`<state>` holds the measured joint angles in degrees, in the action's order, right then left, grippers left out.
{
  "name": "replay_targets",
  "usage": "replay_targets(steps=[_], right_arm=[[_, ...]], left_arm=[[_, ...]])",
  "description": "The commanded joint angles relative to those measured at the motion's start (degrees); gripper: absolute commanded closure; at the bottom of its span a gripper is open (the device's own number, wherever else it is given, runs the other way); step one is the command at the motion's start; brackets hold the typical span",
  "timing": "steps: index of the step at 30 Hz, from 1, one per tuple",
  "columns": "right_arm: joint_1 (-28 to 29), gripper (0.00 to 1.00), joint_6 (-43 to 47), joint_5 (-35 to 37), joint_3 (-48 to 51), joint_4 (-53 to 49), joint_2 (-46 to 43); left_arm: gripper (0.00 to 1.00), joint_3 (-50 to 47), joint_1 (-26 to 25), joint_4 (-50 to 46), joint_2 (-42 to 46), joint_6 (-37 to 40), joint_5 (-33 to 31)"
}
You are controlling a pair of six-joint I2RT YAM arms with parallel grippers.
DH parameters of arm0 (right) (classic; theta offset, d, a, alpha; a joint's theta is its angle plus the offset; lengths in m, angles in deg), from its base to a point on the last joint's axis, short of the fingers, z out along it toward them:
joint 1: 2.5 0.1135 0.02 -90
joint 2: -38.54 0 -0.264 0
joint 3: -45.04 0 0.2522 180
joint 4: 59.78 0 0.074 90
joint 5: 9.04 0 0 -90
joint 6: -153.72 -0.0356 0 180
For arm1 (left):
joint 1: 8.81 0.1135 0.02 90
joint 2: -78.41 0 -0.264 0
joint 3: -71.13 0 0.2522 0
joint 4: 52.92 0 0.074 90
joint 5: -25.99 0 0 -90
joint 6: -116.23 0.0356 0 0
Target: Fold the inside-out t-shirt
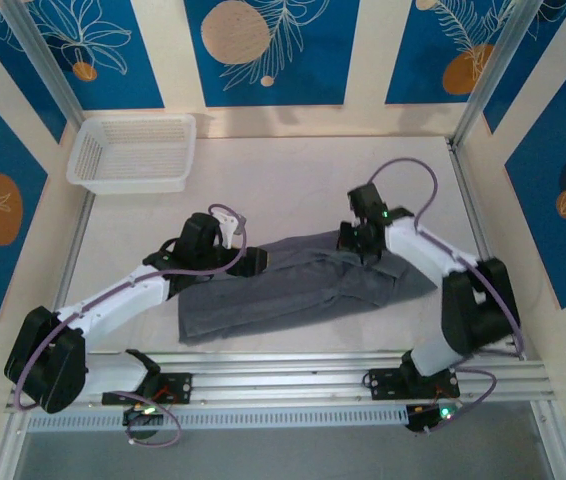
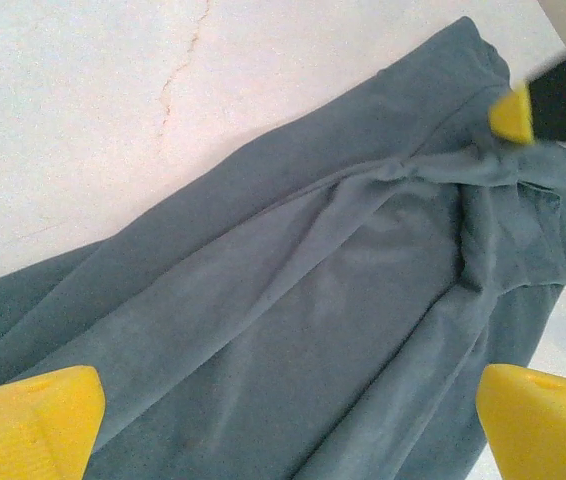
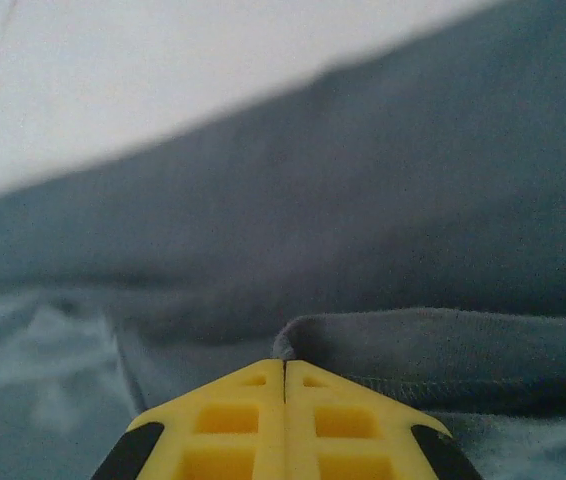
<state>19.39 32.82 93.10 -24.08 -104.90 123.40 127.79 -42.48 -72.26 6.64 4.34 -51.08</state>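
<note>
Centrally on the white table (image 1: 293,170) lies a crumpled dark grey t-shirt (image 1: 293,290), stretched left to right near the arms. A white mesh basket (image 1: 133,150) sits in the far left corner. The left gripper (image 2: 288,420) hangs spread wide above the cloth; the right gripper (image 3: 283,375) is pressed together, pinching a hemmed fold.

My fingertips (image 3: 233,420): matt moulded plastic. The t-shirt (image 2: 293,330): soft, thin, matt cloth. The pale table (image 2: 83,90) looks smooth, perhaps veined stone.

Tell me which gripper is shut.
The right gripper, fingers pressed together on a fold of the shirt; the left gripper hangs wide open above it.
</note>
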Motion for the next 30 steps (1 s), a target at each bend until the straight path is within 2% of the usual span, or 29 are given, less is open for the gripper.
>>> replay_targets(steps=[1,3,7,9,10,11,13,14,15,16,21,26,30], right_arm=[[4.4,0.89,-7.9,-1.6,9.8,-1.6,-5.8],[5.0,0.78,-10.5,-2.3,12.7,-3.0,-10.6],[3.7,0.64,-11.3,-1.7,12.2,-3.9,-19.6],[1.7,0.57,-10.4,0.5,11.5,-0.8,-21.5],[-0.1,0.56,-10.3,1.0,11.0,0.4,-20.9],[-2.6,0.56,-10.4,0.5,10.0,1.2,-19.0],[-7.5,0.62,-10.9,-1.0,7.9,2.4,-13.6],[-9.7,0.71,-11.5,-2.0,6.9,2.9,-10.5],[-11.4,0.8,-11.7,-3.4,6.3,4.1,-7.7],[-12.6,0.85,-11.5,-4.2,6.2,5.5,-5.3],[-16.9,1.0,-10.4,-6.5,3.7,6.6,6.1],[-17.0,1.0,-10.5,-5.9,0.9,2.9,13.4],[-17.0,1.0,-11.3,-5.6,2.0,3.5,13.8]], left_arm=[[0.04,1.8,-0.6,-1.4,-0.9,0.8,-1.3],[0.04,2.2,-0.7,-1.8,-1.8,0.4,-2.3],[0.04,3.1,-0.7,-2.5,-3.6,-1.9,-5.7],[0.04,3.9,-0.7,-4.0,-4.6,-5.0,-10.5],[0.06,4.4,-0.7,-5.0,-5.2,-7.0,-12.9],[0.11,5.4,-0.7,-7.0,-6.2,-9.9,-16.5],[0.44,7.8,-0.7,-11.6,-8.6,-15.9,-22.1],[0.69,9.2,-0.8,-13.9,-10.2,-17.9,-23.7],[0.9,10.8,-0.9,-15.8,-12.0,-19.4,-24.7],[1.0,12.1,-1.0,-17.3,-13.7,-20.2,-25.4],[1.0,19.4,-2.6,-26.3,-23.2,-23.1,-28.5],[1.0,19.9,-2.9,-24.9,-28.6,-26.9,-28.4],[1.0,21.4,-2.9,-20.5,-34.2,-27.4,-25.5]])
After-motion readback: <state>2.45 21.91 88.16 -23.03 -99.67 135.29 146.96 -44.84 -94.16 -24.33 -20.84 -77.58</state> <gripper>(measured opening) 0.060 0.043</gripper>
